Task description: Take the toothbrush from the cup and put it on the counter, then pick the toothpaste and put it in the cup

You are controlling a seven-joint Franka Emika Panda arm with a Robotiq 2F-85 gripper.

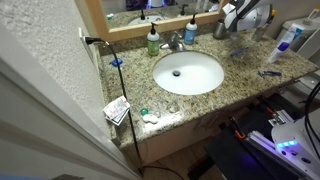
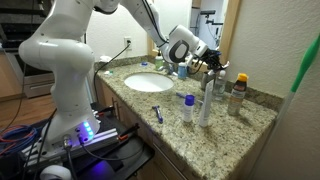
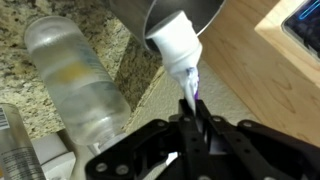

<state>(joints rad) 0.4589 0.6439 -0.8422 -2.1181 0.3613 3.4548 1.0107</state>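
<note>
Toothpaste (image 3: 178,48), one white tube, is pinched by its thin flat end between the two black fingers (image 3: 210,132), which are closed on it in the wrist view. The tube's wider end reaches into the mouth of the one grey metal cup (image 3: 185,12), so the tube is at the cup and not lying on the desk (image 3: 140,75).

Just beside the cup is one clear plastic bottle (image 3: 75,85). On the cup's other side runs a light wooden frame (image 3: 255,70).

In both exterior views the arm reaches to the back corner of the speckled desk, next to the mirror. The fingers there are too small to tell how they are set.

Further out, one oval white sink (image 1: 200,78) is set in the desk, with one tap (image 1: 175,42) behind it. Two pump bottles flank the tap, one green (image 1: 153,41) and one blue (image 1: 190,32).

One small dark blue item (image 2: 157,113) lies alone near the front edge of the desk, well apart from the cup.

In an exterior view, one tall white tube (image 2: 205,100) stands upright near a small white jar (image 2: 186,103) with a blue cap. Two more bottles (image 2: 240,90) stand behind them by the wall.
</note>
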